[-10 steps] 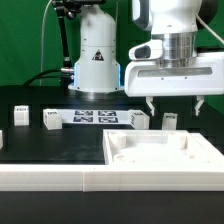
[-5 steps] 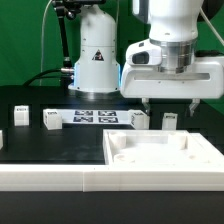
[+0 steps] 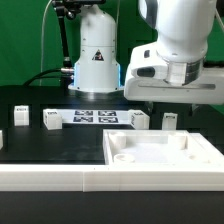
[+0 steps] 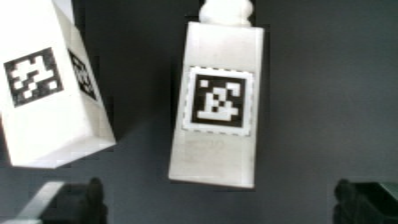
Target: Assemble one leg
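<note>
Wrist view: the leg [image 4: 217, 100] lies flat on the dark table [image 4: 329, 90], its black-and-white tag [image 4: 217, 98] facing the camera and a rounded peg [image 4: 228, 10] at one end. A second leg [image 4: 54, 85], tagged the same way, lies just beside it, not touching and slightly angled to it. The gripper [image 4: 217, 205] is spread wide and holds nothing. Its dark fingertips [image 4: 68, 200] sit well apart, wider than the leg, and clear of its near end. Height above the table cannot be judged here. The exterior view gives the wider layout instead. The arm [image 3: 180, 45] hangs over the exterior view's right side, and its fingers are not clearly made out. Small white posts [image 3: 50, 120] sit in a loose row, two on the exterior view's left of the marker board [image 3: 95, 116] and two on its right. The large white tabletop [image 3: 165, 150] lies nearer the camera. Which post is the leg under the wrist camera cannot be told.
</note>
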`<state>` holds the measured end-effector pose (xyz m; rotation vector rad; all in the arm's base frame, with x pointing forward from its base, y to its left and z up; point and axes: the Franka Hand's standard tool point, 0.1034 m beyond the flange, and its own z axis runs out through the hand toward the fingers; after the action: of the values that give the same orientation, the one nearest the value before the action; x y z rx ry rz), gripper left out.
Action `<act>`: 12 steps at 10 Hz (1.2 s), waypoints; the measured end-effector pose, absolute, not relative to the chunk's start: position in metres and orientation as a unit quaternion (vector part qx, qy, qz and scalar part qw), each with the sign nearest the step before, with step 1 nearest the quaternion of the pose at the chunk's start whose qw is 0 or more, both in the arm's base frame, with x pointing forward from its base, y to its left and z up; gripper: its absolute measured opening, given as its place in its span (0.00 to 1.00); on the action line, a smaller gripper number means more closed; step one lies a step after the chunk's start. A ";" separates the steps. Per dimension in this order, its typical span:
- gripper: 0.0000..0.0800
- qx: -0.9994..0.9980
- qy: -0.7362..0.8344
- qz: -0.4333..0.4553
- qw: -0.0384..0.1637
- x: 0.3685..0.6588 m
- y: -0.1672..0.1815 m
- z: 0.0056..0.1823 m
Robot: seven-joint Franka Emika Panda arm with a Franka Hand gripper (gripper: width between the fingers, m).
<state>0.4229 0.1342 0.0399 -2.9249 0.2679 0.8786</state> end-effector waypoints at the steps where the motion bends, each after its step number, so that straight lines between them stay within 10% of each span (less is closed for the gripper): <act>1: 0.81 -0.942 0.082 0.324 0.039 0.420 0.133 0.040; 12: 0.81 -0.895 0.071 0.439 0.036 0.408 0.139 0.011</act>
<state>0.4084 0.1393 0.0109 -2.7499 0.2167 1.3482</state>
